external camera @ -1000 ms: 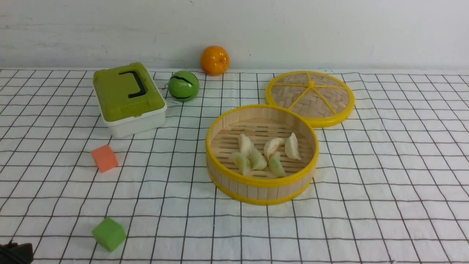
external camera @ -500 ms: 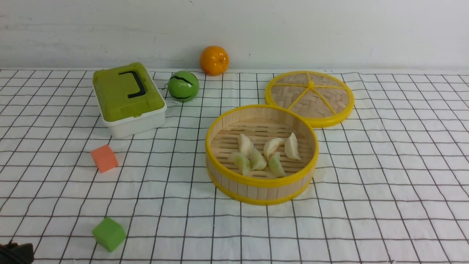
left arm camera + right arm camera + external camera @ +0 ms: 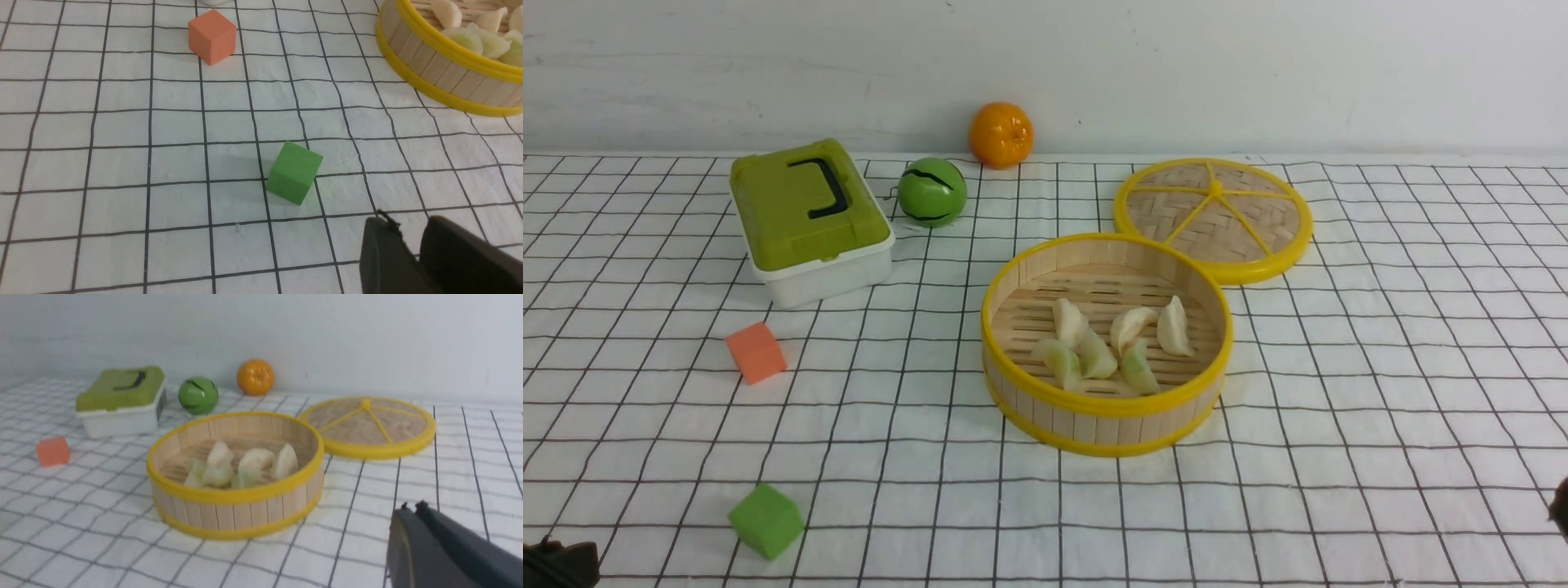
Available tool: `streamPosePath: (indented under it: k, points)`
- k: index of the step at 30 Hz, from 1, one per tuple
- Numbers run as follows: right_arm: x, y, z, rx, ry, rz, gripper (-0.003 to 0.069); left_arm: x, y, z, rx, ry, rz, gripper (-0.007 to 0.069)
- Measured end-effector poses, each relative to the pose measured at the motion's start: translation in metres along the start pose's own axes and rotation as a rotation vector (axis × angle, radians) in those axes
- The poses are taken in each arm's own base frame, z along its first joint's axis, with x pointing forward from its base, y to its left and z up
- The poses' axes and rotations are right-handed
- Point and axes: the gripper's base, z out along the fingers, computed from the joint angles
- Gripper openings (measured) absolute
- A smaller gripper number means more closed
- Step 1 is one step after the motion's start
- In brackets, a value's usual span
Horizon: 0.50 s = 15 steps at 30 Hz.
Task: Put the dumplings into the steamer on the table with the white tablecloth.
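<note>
A: Front view?
B: The steamer (image 3: 1106, 343) sits mid-counter (image 3: 1380, 392) holding all six dumplings (image 3: 1111, 341), crescents pointing varied ways.
A: Left wrist?
B: The left gripper (image 3: 412, 245) is slightly parted, empty.
A: Right wrist?
B: The right gripper (image 3: 412, 514) is clenched, empty, well away from the steamer.

I see the steamer (image 3: 1106, 343), a round bamboo basket with yellow rims, sitting upright and uncovered on the white tablecloth (image 3: 1380, 367) over the table. The dumplings (image 3: 1112, 345), cream-white and pale green crescents, lie clustered on the steamer's slatted floor.
</note>
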Motion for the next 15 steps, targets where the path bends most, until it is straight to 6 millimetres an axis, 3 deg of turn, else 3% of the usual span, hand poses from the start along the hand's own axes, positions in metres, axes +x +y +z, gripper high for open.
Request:
streamPosePath:
  k: [8, 15]
  points:
    - [0.012, -0.010, -0.012, 0.095, -0.010, 0.164, -0.0001, 0.001, 0.000, 0.000, -0.003, 0.006, 0.000, 0.0146]
    - [0.018, -0.015, -0.028, 0.187, -0.036, -0.051, -0.0001, 0.001, 0.001, 0.000, -0.005, 0.011, 0.000, 0.0153]
